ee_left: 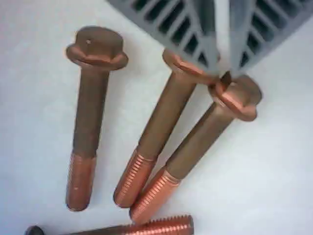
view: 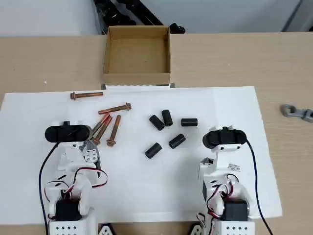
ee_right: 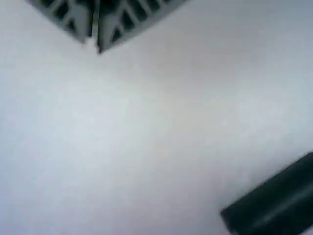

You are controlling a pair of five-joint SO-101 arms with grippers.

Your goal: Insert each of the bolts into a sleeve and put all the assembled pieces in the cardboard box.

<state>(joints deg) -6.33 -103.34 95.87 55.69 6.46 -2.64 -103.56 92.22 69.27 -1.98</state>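
Several copper bolts lie on the white paper (view: 146,186): one far left (view: 87,95), one slanted (view: 115,108), and three close together (view: 105,129). The left arm (view: 68,133) stands right by those three. In the left wrist view my left gripper (ee_left: 223,73) is shut, its tips just above the heads of two bolts (ee_left: 166,132) (ee_left: 195,147), and a third bolt (ee_left: 90,117) lies beside them. Several black sleeves (view: 167,117) (view: 153,150) are scattered mid-paper. My right gripper (ee_right: 96,46) is shut over bare paper, with one sleeve (ee_right: 274,205) off to its side. The cardboard box (view: 108,54) is open.
The box stands at the paper's far edge, on the wooden table (view: 49,58). A small metal tool (view: 296,112) lies on the wood to the right of the paper. The right arm (view: 224,138) stands to the right of the sleeves.
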